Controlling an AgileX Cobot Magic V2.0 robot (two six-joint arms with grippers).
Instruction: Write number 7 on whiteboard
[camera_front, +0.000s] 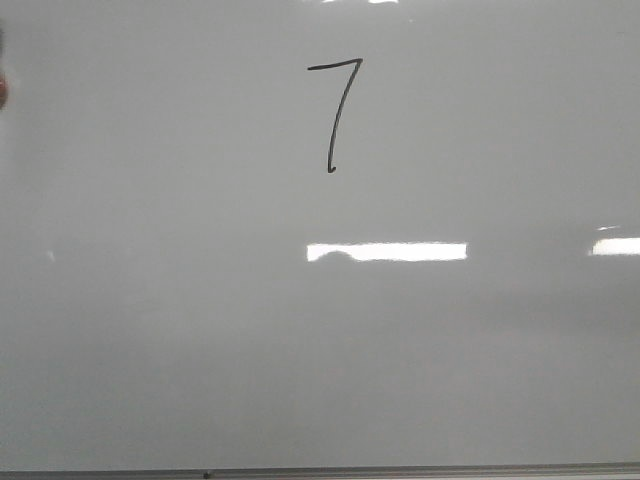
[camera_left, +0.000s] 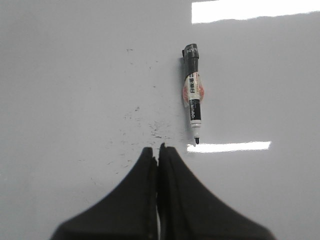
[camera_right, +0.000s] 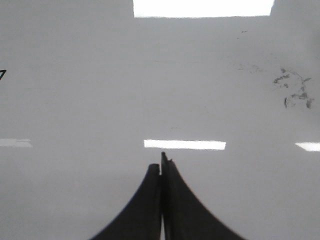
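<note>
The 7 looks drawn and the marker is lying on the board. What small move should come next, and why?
Probably none with the pen: hold both arms clear and call it done. The number 7 stands complete on the whiteboard, the uncapped marker lies loose ahead of the left gripper, and both it and the right gripper are shut and empty. At most, recap the marker; I see no cap.

Uncapped black marker (camera_left: 193, 96) with a white label at upper centre, tip downward, faint dark smudges (camera_left: 150, 131) scattered to its left

Front view faces whiteboard (camera_front: 150, 350); wrist views hover close above
</note>
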